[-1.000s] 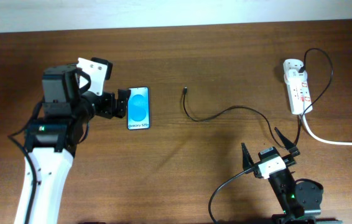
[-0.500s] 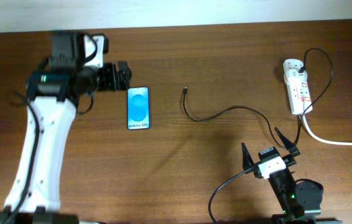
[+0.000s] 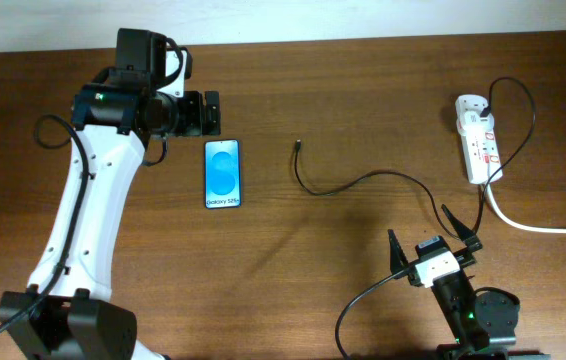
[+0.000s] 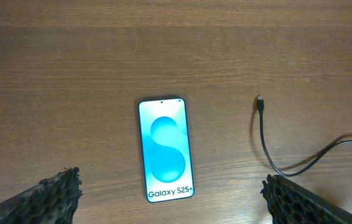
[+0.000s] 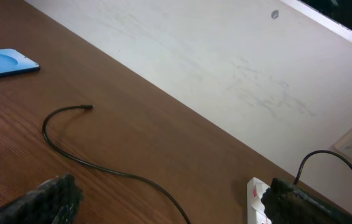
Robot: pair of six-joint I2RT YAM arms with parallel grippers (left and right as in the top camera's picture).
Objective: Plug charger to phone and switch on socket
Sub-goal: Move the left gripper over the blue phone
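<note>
The thin, limp black charger cable (image 4: 264, 132) looks light and floppy, likely best pinched behind its stiffer upper-centre connector tip (image 3: 298, 146); left tool (image 4: 171, 182) and right tool (image 5: 176, 196) gape wide, empty.

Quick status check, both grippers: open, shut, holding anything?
Left gripper: open, fingers wide apart, holding nothing.
Right gripper: open, fingers wide apart, holding nothing.
</note>
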